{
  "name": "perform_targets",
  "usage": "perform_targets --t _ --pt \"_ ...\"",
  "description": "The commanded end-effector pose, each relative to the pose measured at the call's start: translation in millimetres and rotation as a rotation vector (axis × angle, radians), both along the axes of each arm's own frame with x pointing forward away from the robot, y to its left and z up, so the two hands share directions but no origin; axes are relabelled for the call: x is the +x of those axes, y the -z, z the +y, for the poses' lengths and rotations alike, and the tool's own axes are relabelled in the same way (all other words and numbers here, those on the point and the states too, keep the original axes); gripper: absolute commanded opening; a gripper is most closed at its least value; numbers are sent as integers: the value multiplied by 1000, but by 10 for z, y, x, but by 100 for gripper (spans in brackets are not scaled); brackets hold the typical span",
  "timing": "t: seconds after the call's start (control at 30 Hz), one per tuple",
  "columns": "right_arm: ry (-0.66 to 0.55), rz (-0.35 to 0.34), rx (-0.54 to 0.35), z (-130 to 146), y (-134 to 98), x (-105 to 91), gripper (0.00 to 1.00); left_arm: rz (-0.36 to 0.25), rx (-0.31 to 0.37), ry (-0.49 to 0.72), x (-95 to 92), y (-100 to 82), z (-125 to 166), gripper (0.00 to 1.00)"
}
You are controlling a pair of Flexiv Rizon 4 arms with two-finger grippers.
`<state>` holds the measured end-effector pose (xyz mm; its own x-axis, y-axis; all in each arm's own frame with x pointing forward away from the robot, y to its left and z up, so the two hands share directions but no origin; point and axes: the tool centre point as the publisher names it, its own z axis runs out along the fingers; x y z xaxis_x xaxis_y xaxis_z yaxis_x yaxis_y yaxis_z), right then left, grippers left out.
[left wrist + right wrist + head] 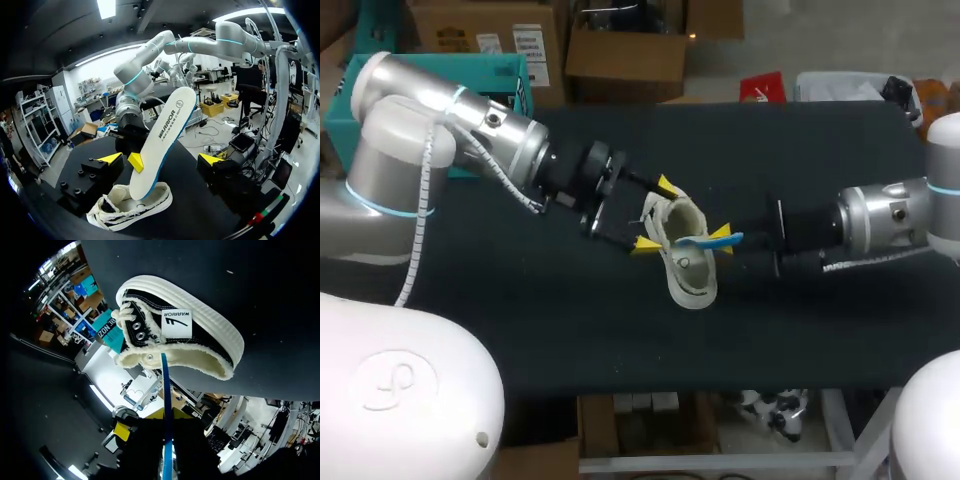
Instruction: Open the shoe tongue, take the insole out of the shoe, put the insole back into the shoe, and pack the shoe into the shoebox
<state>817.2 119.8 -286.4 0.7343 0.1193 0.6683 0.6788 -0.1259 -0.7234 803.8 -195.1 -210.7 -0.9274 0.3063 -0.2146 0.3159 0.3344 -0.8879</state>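
right gripper (725, 240) jaws clamp insole (162, 145), tip visible at shoe (125, 215) opening

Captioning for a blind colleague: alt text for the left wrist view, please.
A white insole stands tilted with its lower end in a shoe on the black table, held by the right pincer. The left pincer is open.

A table (570, 330) spread with a dark, matte cloth (800, 340) (near black in every view) spans the head view from side to side, and a tiny pale speck (229, 271) lies on it.
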Motion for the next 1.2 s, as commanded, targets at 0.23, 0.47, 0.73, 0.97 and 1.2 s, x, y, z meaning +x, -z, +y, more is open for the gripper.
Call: perform_targets --t 0.23,0.47,0.73,0.97,1.2 --pt "1 0 2 -4 1 -7 0 29 22 70 64 4 -10 100" --pt "35 21 12 -20 24 25 0 -98 16 -15 15 208 -51 100" --pt "81 30 3 21 -19 2 0 -224 11 -44 40 427 -187 89" --pt "77 58 8 70 9 -9 0 -259 26 -65 160 517 -297 49" --pt "69 65 9 111 80 3 0 -262 65 -62 232 600 -367 40"
